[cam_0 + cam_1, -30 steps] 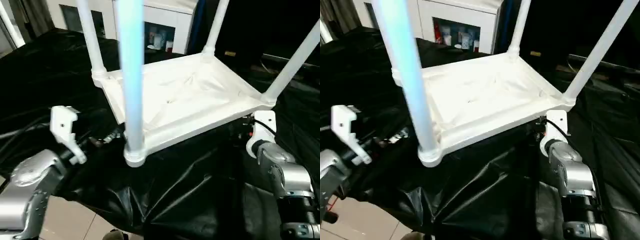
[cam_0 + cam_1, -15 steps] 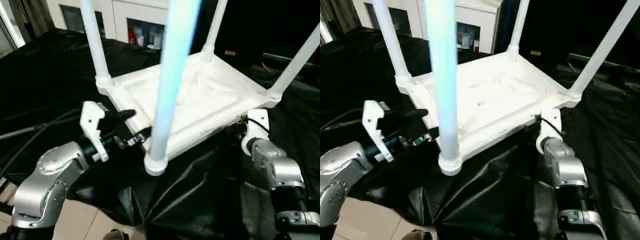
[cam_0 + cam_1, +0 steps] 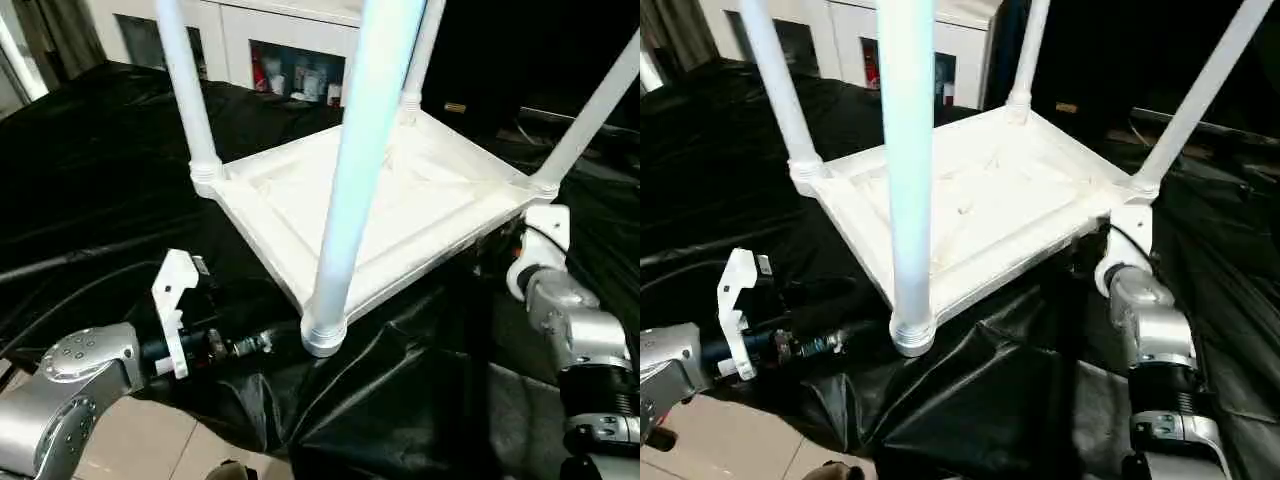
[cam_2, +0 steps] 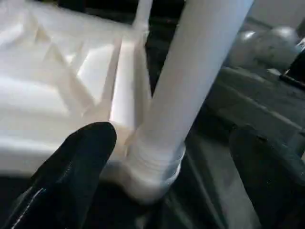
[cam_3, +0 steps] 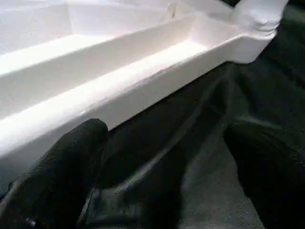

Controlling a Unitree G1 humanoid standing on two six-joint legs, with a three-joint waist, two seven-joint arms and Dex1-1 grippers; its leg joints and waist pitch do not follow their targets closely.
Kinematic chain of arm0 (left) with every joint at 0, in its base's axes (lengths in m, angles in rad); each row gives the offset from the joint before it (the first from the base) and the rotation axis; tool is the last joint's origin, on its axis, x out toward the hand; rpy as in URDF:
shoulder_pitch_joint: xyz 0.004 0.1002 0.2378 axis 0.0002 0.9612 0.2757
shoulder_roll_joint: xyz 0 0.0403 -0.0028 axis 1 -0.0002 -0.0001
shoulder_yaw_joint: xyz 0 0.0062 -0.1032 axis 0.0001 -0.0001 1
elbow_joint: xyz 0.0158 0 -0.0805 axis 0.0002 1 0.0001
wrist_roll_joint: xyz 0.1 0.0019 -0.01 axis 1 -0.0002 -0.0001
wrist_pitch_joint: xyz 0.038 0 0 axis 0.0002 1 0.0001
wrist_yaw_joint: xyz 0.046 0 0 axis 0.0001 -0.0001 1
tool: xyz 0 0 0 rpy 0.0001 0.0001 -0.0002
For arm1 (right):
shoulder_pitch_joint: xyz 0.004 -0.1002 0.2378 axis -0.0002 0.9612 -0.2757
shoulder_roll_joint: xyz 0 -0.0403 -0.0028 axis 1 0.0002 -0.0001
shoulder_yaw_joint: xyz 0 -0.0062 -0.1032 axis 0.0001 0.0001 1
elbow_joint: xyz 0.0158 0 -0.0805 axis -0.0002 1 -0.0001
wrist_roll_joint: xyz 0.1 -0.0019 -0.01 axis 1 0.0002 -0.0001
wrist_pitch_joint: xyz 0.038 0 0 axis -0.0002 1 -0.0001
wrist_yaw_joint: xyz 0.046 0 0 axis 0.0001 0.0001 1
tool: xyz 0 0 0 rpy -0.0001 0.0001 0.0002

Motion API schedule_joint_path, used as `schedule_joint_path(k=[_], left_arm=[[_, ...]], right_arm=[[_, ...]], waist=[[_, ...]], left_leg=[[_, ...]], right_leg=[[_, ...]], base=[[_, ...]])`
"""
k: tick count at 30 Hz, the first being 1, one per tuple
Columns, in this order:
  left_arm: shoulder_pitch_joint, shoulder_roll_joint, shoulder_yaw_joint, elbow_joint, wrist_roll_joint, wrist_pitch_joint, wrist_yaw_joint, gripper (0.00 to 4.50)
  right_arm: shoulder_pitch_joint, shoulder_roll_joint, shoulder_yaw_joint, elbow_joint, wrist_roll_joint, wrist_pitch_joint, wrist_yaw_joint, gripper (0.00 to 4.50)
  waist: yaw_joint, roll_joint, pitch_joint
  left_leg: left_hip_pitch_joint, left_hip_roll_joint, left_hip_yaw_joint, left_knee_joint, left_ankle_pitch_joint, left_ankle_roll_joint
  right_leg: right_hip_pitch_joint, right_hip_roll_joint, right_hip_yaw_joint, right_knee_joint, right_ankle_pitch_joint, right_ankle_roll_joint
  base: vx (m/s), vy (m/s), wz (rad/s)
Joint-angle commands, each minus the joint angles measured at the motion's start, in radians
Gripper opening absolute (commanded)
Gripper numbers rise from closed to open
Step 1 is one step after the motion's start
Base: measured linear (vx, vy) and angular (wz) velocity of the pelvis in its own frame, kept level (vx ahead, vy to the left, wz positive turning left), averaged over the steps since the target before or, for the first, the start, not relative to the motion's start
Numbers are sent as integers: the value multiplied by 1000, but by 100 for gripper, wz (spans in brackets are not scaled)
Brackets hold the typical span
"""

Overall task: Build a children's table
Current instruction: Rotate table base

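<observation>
The children's table lies upside down on black cloth, its ribbed white top facing up with four white legs rising from the corner sockets. The nearest leg stands in the near corner socket. My left gripper is open and low beside that socket, one black finger on each side of the leg's base in the left wrist view. My right gripper is open at the table's right side, its fingers just below the top's rim, near the right corner socket.
Black cloth covers the work surface and hangs over its near edge. White cabinets stand behind. Tiled floor shows at the lower left. A black cable runs along the cloth to my left arm.
My left arm has come down from beside the table's left rim to the near corner socket. The table has turned a little. My right arm stays by the right corner.
</observation>
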Motion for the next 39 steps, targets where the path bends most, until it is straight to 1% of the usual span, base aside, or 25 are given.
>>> schedule_joint_path(k=[1, 4, 5, 7, 9, 10, 12, 13, 14, 15, 17, 18, 19, 20, 21, 22, 23, 25, 26, 28, 31, 33, 35, 37, 39], left_arm=[[-46, -37, -33, -15, 5, -22, 41, 445], [-115, -107, -57, 13, 17, -28, 99, 445], [-135, -126, -75, 21, 18, -28, 100, 445], [-163, -153, -108, 28, 12, -23, 88, 445], [-181, -171, -123, 28, -2, -13, 79, 445], [-196, -187, -135, 30, -7, -6, 82, 445], [-206, -198, -142, 31, -9, -3, 85, 445], [-206, -198, -142, 31, -9, -3, 85, 445], [-223, -214, -158, 36, 0, -10, 90, 445], [-266, -257, -188, 41, -10, -10, 96, 445], [-301, -291, -199, 46, -38, 2, 105, 445], [-313, -303, -201, 44, -54, 9, 104, 445], [-324, -311, -207, 36, -69, 18, 99, 445], [-335, -319, -221, 19, -82, 30, 89, 445], [-335, -319, -222, 19, -82, 30, 88, 445], [-338, -322, -230, 10, -85, 36, 86, 445], [-344, -329, -241, 0, -88, 42, 84, 445], [-351, -341, -252, -9, -97, 54, 82, 445], [-359, -353, -270, -7, -89, 55, 82, 445], [-374, -374, -294, 2, -76, 49, 93, 445], [-391, -402, -312, 14, -77, 47, 102, 445], [-397, -410, -318, 24, -64, 37, 112, 445], [-420, -428, -331, 73, -11, 10, 142, 445], [-454, -430, -342, 155, 84, -36, 190, 445], [-464, -428, -341, 176, 106, -41, 206, 445]], right_arm=[[-32, 5, 20, 30, -13, -23, 16, 450], [-61, 18, 47, 93, -28, -50, 31, 450], [-76, 22, 60, 135, -42, -67, 28, 450], [-110, 32, 77, 222, -64, -102, 21, 450], [-133, 41, 86, 281, -78, -123, 18, 450], [-148, 50, 90, 317, -84, -137, 18, 450], [-156, 55, 93, 339, -86, -147, 19, 450], [-156, 55, 93, 339, -86, -147, 19, 450], [-167, 65, 101, 366, -91, -155, 23, 450], [-194, 97, 114, 413, -91, -180, 38, 450], [-221, 124, 119, 451, -90, -207, 44, 450], [-232, 137, 122, 460, -89, -214, 48, 450], [-244, 151, 127, 470, -92, -225, 51, 450], [-264, 173, 134, 491, -96, -245, 60, 450], [-264, 173, 134, 491, -96, -246, 60, 450], [-273, 184, 139, 498, -98, -253, 65, 450], [-286, 200, 145, 511, -103, -264, 70, 450], [-303, 217, 151, 531, -108, -277, 75, 450], [-319, 235, 157, 547, -115, -290, 85, 450], [-332, 254, 164, 558, -122, -299, 94, 450], [-340, 271, 165, 568, -125, -306, 101, 450], [-341, 273, 165, 571, -126, -308, 98, 450], [-344, 280, 166, 579, -128, -314, 90, 450], [-352, 280, 156, 599, -132, -326, 69, 450], [-354, 278, 151, 605, -133, -330, 61, 450]], waist=[[1, 1, -70], [0, -2, -72], [1, -5, -73], [-4, -9, -75], [-6, -11, -76], [-6, -17, -77], [-4, -14, -77], [-6, -15, -76], [-7, -19, -78], [-6, -16, -78], [-9, -13, -76], [-14, -16, -75], [-17, -19, -78], [-22, -17, -78], [-27, -19, -79], [-30, -20, -80], [-30, -19, -80], [-37, -18, -82], [-37, -14, -83], [-39, -17, -84], [-41, -15, -86], [-40, -14, -86], [-39, -13, -85], [-33, -8, -83], [-31, -10, -82]], left_leg=[[20, 30, -13, -71, -249, -37], [23, 30, -12, -67, -254, -43], [16, 28, -13, -65, -243, -44], [11, 27, -14, -63, -234, -44], [13, 25, -12, -60, -237, -41], [13, 25, -11, -58, -233, -35], [13, 26, -11, -57, -230, -31], [9, 25, -12, -58, -222, -31], [9, 26, -12, -58, -221, -29], [15, 27, -11, -56, -231, -28], [14, 28, -13, -57, -258, -38], [5, 27, -17, -59, -261, -44], [3, 27, -19, -59, -260, -45], [7, 26, -17, -56, -265, -41], [6, 26, -17, -55, -267, -40], [1, 26, -18, -55, -255, -34], [3, 27, -18, -55, -253, -32], [1, 26, -16, -51, -236, -23], [-1, 26, -16, -51, -220, -18], [-3, 26, -14, -48, -203, -10], [-3, 27, -12, -46, -180, 8], [0, 29, -12, -46, -184, 14], [2, 30, -11, -47, -197, 12], [7, 31, -11, -47, -225, 1], [6, 31, -13, -49, -238, -13]], right_leg=[[43, -48, 41, -72, -277, -139], [40, -48, 42, -72, -281, -141], [46, -50, 42, -71, -278, -140], [48, -54, 41, -70, -291, -135], [45, -52, 41, -73, -301, -134], [45, -51, 42, -72, -293, -137], [45, -52, 42, -71, -299, -138], [48, -49, 40, -69, -289, -136], [48, -49, 40, -68, -289, -135], [42, -49, 40, -70, -298, -139], [42, -51, 39, -71, -321, -145], [50, -53, 36, -69, -326, -142], [51, -53, 35, -68, -329, -133], [46, -53, 36, -70, -332, -135], [46, -54, 36, -70, -332, -139], [51, -54, 36, -69, -322, -138], [48, -53, 35, -68, -317, -139], [48, -52, 36, -65, -288, -157], [50, -52, 36, -62, -264, -162], [51, -51, 37, -59, -225, -173], [50, -48, 38, -53, -159, -195], [50, -48, 38, -53, -154, -206], [49, -48, 38, -56, -171, -206], [45, -47, 38, -62, -219, -189], [46, -47, 38, -63, -246, -171]], base=[[0, 0, 0], [0, 0, 0], [0, 0, 0], [0, 0, 0], [0, 0, 0], [0, 0, 0], [0, 0, 0], [0, 0, 0], [0, 0, 0], [0, 0, 0], [0, 0, 0], [0, 0, 0], [0, 0, 0], [0, 0, 0], [0, 0, 0], [0, 0, 0], [0, 0, 0], [0, 0, 0], [0, 0, 0], [0, 0, 0], [0, 0, 0], [0, 0, 0], [0, 0, 0], [0, 0, 0], [0, 0, 0]])
